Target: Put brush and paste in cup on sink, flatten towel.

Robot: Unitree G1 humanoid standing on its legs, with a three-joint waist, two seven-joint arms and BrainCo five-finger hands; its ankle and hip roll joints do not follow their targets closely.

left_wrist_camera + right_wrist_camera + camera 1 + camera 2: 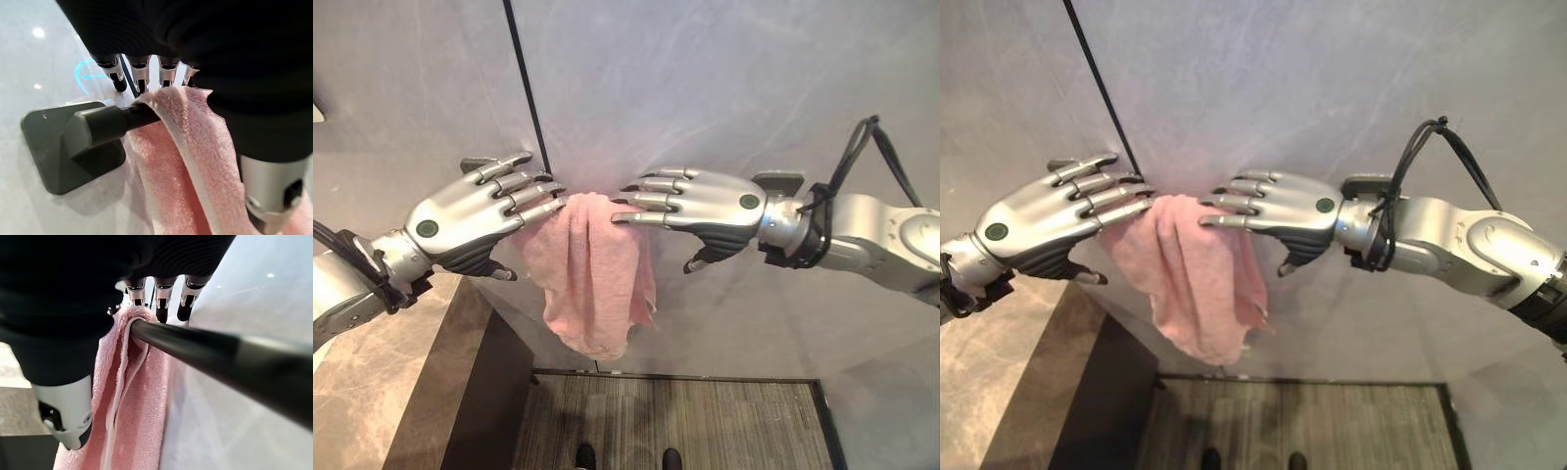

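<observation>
Currently you're working towel step: pink towel hanging bunched on dark rail, not flattened yet. Left hand and right hand flanking it, fingers straight, tips touching cloth, gripping nothing. Spreading remaining.

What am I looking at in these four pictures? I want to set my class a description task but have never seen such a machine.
This is a humanoid robot with two silver arms. Two pictures come from cameras in its head, looking down; the other two come from cameras on its wrists, very close up. A pink towel hangs bunched over a dark towel bar fixed to a grey wall. The left robot hand and the right robot hand reach in from either side, fingers straight, fingertips at the towel's top edge. Neither grips it. Lower left is a stone counter.
</observation>
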